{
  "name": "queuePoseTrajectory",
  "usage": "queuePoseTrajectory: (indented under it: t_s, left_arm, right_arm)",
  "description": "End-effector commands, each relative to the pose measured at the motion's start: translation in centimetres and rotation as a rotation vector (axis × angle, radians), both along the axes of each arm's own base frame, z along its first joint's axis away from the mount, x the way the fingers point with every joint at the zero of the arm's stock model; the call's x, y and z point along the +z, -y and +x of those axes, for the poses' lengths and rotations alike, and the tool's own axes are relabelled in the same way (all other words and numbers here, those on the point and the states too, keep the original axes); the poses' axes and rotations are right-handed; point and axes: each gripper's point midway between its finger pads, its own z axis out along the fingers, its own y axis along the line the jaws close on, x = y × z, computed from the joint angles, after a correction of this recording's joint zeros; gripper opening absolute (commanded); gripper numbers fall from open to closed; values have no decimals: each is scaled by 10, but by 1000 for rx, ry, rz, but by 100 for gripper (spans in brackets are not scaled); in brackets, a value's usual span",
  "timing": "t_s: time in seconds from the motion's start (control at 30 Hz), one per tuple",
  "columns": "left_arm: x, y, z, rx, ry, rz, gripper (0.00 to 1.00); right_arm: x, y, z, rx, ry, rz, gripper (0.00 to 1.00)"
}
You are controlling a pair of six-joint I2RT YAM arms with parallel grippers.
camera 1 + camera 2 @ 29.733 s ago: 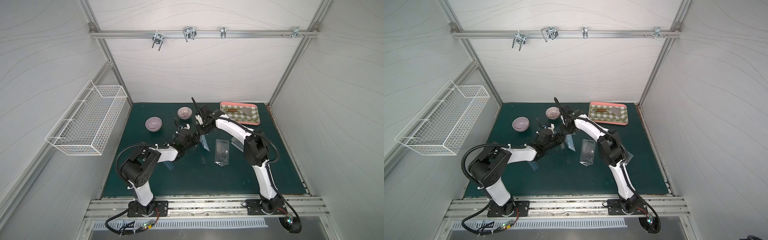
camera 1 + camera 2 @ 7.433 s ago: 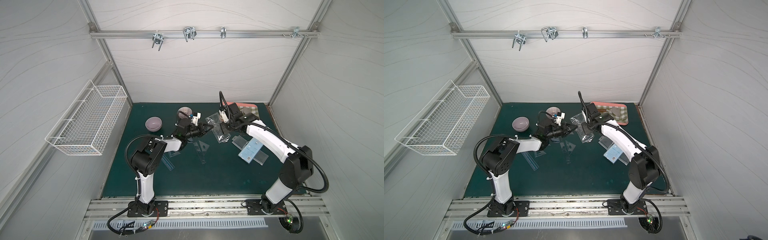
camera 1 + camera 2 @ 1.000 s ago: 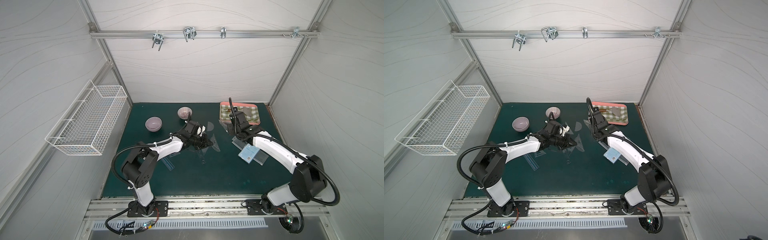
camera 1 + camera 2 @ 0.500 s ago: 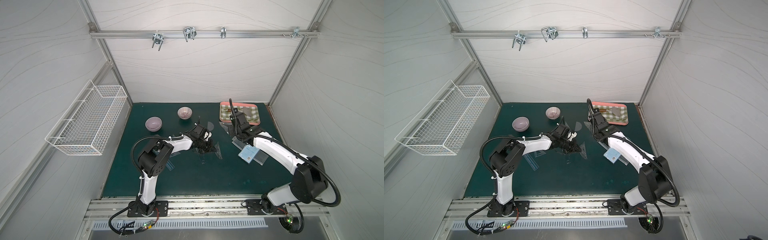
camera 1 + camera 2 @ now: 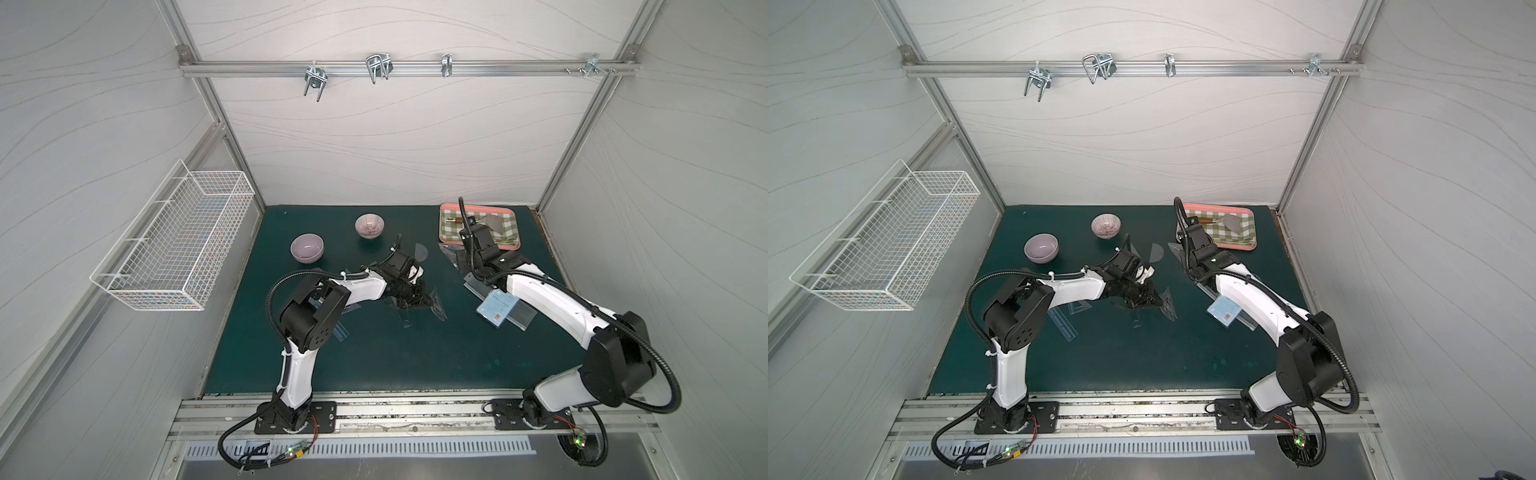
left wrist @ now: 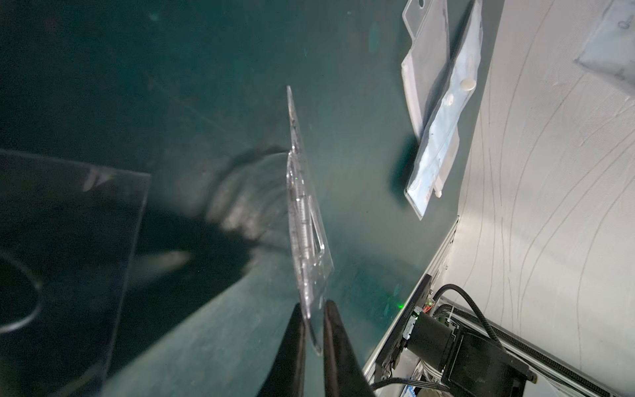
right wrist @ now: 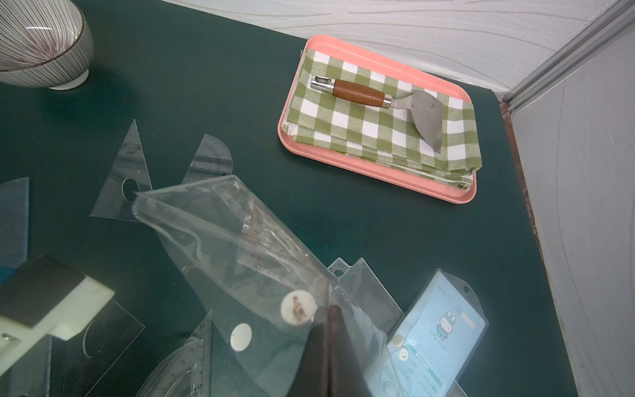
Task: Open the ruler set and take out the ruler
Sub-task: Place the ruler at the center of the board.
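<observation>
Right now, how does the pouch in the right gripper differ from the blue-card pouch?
The clear pouch is pinched in the right gripper, raised off the mat; the blue-card pouch lies flat. The clear pouch is see-through; the blue-card pouch holds a printed card. Both have white snaps.

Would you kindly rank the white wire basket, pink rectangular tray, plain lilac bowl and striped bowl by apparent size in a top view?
Largest to smallest:
White wire basket
Pink rectangular tray
Plain lilac bowl and striped bowl: near alike, so unranked
</observation>
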Motion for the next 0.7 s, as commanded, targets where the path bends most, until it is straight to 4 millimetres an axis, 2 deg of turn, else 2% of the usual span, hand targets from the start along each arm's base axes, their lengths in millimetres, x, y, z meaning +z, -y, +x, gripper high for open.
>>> queuePoseTrajectory:
  t_s: [0.0, 0.1, 0.37, 0.53, 0.67]
  left_arm:
    - [11, 11, 11, -16, 50, -25, 13]
    - [11, 12, 12, -16, 51, -26, 12]
    - [17, 11, 11, -18, 64, -30, 0]
    - [22, 9, 10, -19, 70, -30, 0]
    - [34, 2, 10, -6, 87, -37, 0]
  right_arm:
    - [11, 5, 0, -7, 28, 3, 0]
    - [12, 5, 0, -5, 28, 3, 0]
    - [12, 3, 1, 0, 27, 1, 0]
    - [13, 2, 2, 4, 27, 4, 0]
    - [14, 2, 2, 3, 29, 3, 0]
